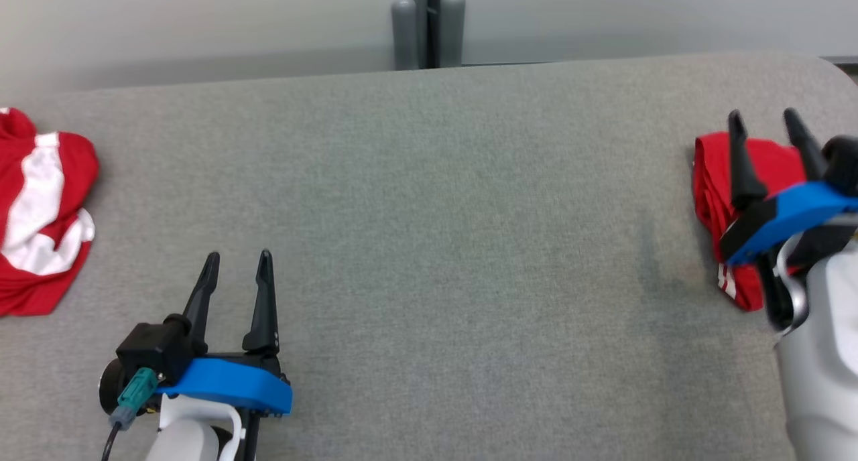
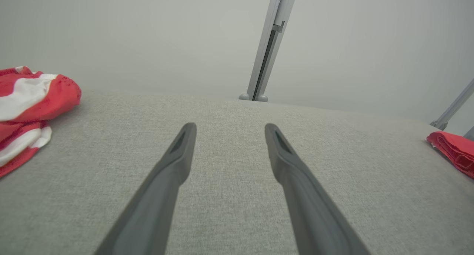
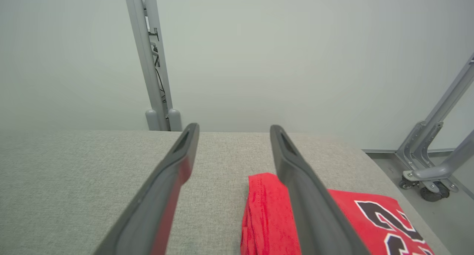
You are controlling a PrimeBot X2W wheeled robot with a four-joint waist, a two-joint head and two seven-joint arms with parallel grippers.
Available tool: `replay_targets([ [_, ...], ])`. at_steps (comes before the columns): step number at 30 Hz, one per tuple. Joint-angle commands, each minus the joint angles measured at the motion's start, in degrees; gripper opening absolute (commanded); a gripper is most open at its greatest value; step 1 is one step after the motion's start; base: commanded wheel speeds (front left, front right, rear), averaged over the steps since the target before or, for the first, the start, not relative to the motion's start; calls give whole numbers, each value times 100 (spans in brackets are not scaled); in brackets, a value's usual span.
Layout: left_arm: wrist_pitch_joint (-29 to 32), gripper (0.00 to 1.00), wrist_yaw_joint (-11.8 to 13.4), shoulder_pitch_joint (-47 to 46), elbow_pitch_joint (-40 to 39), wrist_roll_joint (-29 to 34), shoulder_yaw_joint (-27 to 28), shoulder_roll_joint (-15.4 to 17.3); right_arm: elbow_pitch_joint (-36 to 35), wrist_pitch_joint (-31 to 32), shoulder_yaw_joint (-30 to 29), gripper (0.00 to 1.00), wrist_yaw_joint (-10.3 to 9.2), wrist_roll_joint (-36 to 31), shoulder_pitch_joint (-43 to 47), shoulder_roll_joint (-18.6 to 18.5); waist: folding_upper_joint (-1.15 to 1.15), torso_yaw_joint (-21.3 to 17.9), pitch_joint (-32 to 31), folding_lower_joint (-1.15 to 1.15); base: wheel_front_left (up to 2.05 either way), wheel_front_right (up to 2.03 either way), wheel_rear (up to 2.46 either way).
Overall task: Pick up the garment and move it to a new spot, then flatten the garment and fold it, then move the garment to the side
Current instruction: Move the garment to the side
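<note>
Nearest to me, my left tool (image 1: 239, 253) sits low over the grey table (image 1: 429, 246) at the front left. Its two dark fingers are spread wide, I see plain table covering between them, and it grips nothing. Moving out to the right, my right tool (image 1: 764, 114) is up over the table's right end, fingers just as wide apart and nothing clamped in them. The red garment (image 1: 710, 179) lies folded flat on the table right under that tool, close to the right edge. From the right wrist camera, one finger crosses over the fold's near corner, though I can't tell if it touches the fabric. A big black number (image 3: 392, 221) with a white outline shows on the garment's top face, and the folded edge runs along the side facing the middle of the table. Over on the far left, well apart from all that, a red and white cloth (image 1: 40, 213) lies crumpled in a loose heap at the table's left edge. The middle of the table between the two is bare grey. Past the far edge, a grey post (image 1: 429, 25) stands upright against the pale wall (image 1: 201, 25). Off the right end, a grey metal frame (image 3: 433, 143) on a small wheel rests on the floor (image 3: 455, 214).
</note>
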Motion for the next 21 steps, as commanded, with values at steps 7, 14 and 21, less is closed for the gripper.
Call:
replay_targets([
  [7,-166,100,42,278,303,-103,103,-99,-630,-320,72,100,0,-204,1154,556,0,209,-539,1,0,0,0],
  [14,-224,100,145,668,416,-79,193,-134,-1343,-423,309,100,0,-87,2344,833,0,366,-832,1,0,0,0],
  [21,-241,100,178,905,480,-54,228,-175,-1721,-497,515,100,0,201,3049,835,0,456,-905,1,0,0,0],
])
